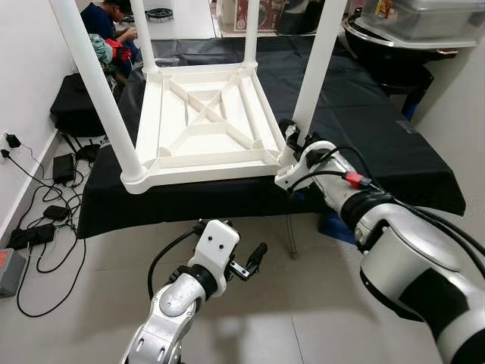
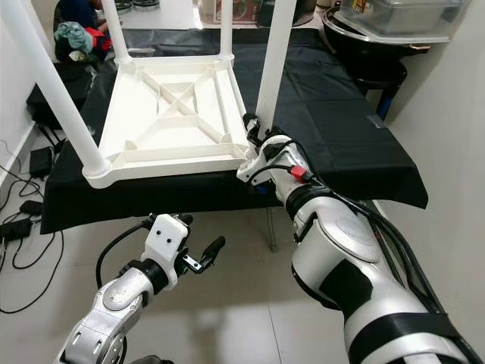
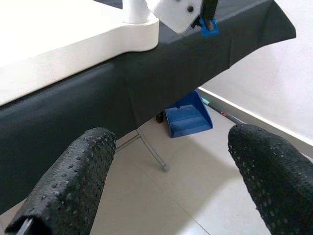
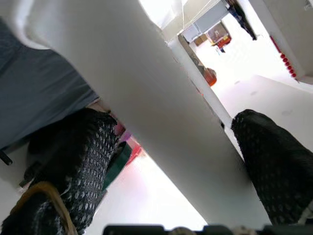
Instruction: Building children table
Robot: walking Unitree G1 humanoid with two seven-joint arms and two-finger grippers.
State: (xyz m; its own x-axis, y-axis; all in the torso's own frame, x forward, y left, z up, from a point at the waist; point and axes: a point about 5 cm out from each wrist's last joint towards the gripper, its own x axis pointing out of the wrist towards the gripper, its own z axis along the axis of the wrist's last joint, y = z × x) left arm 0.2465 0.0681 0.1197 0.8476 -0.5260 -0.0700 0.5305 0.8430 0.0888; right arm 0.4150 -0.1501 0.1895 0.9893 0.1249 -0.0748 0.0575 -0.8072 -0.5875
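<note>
Right hand (image 1: pixel 291 141), black knobbly fingers parted around smooth white tubular table leg (image 1: pixel 318 64), grip unclear.

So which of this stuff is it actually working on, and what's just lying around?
Part of the job:
- upturned white children's table
- white leg at the near right corner
- right gripper, its fingers either side of that leg
- left gripper, open, at about table-top height

Lying about:
- black-covered folding table
- blue dustpan
- chargers and cables
- seated person

Open floor (image 1: pixel 303 318) before draped table (image 1: pixel 394 152)
</note>
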